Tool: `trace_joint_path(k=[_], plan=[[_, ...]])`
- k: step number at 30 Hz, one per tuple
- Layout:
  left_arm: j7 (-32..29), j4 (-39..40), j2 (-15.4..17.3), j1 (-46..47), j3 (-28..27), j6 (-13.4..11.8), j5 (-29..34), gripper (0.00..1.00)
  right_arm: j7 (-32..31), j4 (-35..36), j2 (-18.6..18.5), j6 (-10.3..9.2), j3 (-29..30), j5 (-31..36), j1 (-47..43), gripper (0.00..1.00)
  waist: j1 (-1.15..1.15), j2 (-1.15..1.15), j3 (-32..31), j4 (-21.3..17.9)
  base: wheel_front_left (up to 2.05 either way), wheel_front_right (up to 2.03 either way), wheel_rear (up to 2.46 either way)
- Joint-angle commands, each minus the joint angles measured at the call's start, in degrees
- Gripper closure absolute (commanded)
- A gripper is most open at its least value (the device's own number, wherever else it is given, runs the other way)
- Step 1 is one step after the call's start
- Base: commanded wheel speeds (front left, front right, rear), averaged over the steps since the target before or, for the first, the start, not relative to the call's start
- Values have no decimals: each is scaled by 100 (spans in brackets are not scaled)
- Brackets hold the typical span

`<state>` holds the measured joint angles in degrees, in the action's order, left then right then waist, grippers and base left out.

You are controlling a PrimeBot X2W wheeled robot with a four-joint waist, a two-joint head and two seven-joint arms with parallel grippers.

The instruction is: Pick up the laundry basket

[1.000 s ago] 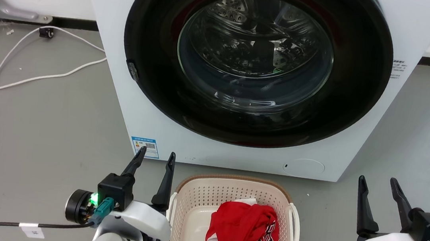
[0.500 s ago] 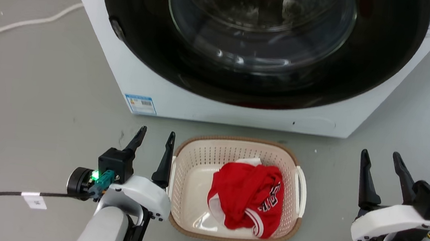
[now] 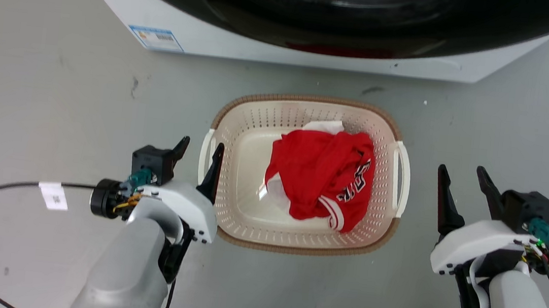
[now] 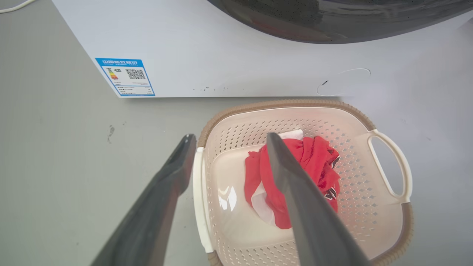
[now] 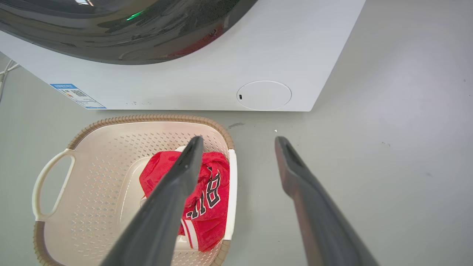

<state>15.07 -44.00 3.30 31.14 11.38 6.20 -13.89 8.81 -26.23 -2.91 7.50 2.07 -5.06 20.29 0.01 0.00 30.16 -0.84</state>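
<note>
On the floor (image 3: 55, 100) before the washing machine (image 3: 264, 53), the head view shows the laundry basket (image 3: 311, 99) between my left hand (image 3: 202, 143) and right hand (image 3: 460, 168). Both are open, apparently staged for a two-sided lift. The left wrist view places the left handle (image 4: 198, 192) between my spread fingers, one finger over the red garment (image 4: 317, 162). The right wrist view frames the right handle (image 5: 231, 192) likewise, and the machine front close behind limits forward clearance.

Grey floor (image 3: 58, 75), white washing machine (image 4: 221, 48)
</note>
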Motion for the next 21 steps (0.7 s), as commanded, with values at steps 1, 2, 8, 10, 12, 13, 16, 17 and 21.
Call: trace_joint_path(k=[1,2,8,10,12,13,16,17,21], plan=[[14,-72,24,143,2,24,-37,0,42,-79,6,-2,-11,-17,140,0,-1,0,376,-42,0,0,0],[7,-219,31,253,21,35,-57,0,43,-216,7,-2,-36,-24,242,0,-1,0,487,-51,0,0,0],[-123,-1021,118,911,89,112,-286,0,89,-1194,7,-2,-241,-117,986,0,-1,0,1034,-142,0,0,0],[-195,-1246,170,1104,124,118,-373,0,115,-1514,6,-2,-335,-149,1249,0,-1,0,1176,-172,0,0,0],[-275,-1439,219,1269,165,128,-468,0,156,-1827,7,-2,-425,-200,1518,0,-1,0,1301,-199,0,0,0],[-302,-1504,226,1346,203,126,-524,0,161,-1993,1,-2,-474,-218,1639,0,-1,0,1358,-204,0,0,0],[-428,-1661,290,1546,377,130,-689,0,193,-2432,2,-2,-651,-313,2012,0,-1,0,1518,-219,0,0,0],[-474,-1712,321,1595,431,130,-753,0,210,-2572,3,-2,-720,-357,2122,0,-1,0,1562,-228,0,0,0],[-634,-1859,411,1794,638,131,-957,0,213,-3078,3,-2,-995,-523,2536,0,-1,0,1751,-255,0,0,0]])
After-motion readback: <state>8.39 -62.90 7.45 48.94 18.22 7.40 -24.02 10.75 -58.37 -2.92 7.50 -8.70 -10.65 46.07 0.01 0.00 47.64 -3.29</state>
